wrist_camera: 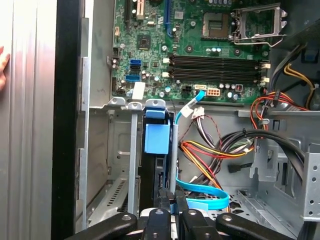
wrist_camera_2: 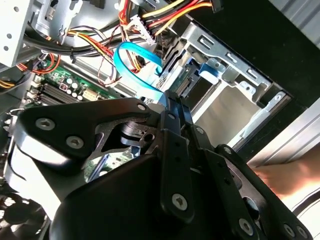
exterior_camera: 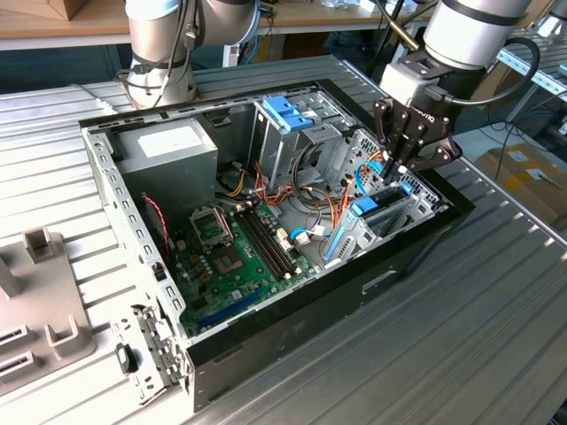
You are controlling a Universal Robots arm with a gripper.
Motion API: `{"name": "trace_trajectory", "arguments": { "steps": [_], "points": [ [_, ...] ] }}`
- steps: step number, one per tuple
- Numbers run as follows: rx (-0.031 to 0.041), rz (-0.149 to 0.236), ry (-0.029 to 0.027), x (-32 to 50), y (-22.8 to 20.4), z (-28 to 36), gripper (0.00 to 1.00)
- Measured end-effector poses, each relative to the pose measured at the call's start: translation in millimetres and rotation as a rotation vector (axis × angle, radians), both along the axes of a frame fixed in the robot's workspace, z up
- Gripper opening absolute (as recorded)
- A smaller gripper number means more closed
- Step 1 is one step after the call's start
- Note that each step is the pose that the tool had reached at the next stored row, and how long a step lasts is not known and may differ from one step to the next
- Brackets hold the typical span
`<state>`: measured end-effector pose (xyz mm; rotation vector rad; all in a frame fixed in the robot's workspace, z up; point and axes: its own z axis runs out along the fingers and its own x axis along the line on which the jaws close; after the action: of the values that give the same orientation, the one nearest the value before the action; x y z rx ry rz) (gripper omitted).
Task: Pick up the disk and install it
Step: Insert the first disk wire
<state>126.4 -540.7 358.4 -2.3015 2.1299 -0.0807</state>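
Table: the ribbed grey metal table (exterior_camera: pixel 496 292) carries the open black computer case (exterior_camera: pixel 292 328), which lies on its side so the arm can come in from above.
Power supply: the big grey box with a white sticker (exterior_camera: pixel 168 146) fills the far corner toward the exterior view's left, well apart from the work.
Motherboard: the green circuit board (exterior_camera: pixel 235 261) lies flat on the case floor.
Cage: the tall metal cage with a blue plastic top (exterior_camera: pixel 288 119) stands upright, near the bay.
Disk: the flat silver-grey hard drive with its light-blue plastic frame (exterior_camera: pixel 368 210) stands on edge in the bay slot beside the case's wall, blue tab (wrist_camera: pixel 156 137) showing.
Gripper: the black two-finger gripper (exterior_camera: pixel 396 168) hangs over the disk's end, jaws drawn nearly together; whether they nip its rim cannot be told.
Room: a flat light-blue ribbon cable (wrist_camera_2: pixel 135 65) loops just beside the fingertips (wrist_camera_2: pixel 167 107), and the bay's metal walls crowd either side.
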Motion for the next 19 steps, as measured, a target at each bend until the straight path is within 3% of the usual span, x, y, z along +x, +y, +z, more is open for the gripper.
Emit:
{"name": "trace_trajectory", "arguments": {
  "steps": [6, 9, 11, 12, 13, 14, 17, 19],
  "points": [
    [0.0006, 0.021, -0.0166, -3.5, -2.8, -0.2, 0.16],
    [0.0077, 0.024, -0.0207, -6.5, -4.3, -0.4, 0.16],
    [0.0212, 0.025, -0.0244, -7.7, -5.3, -0.4, 0.16],
    [0.0311, 0.025, -0.026, -8.0, -5.9, -0.4, 0.16],
    [0.05, 0.026, -0.0295, -8.7, -8.0, -0.3, 0.16],
    [0.0564, 0.027, -0.0334, -10.0, -12.6, -0.5, 0.16],
    [0.0593, 0.027, -0.039, -14.7, -17.6, -0.7, 0.16],
    [0.0593, 0.027, -0.0394, -16.4, -17.8, -1.4, 0.16]
  ]
}}
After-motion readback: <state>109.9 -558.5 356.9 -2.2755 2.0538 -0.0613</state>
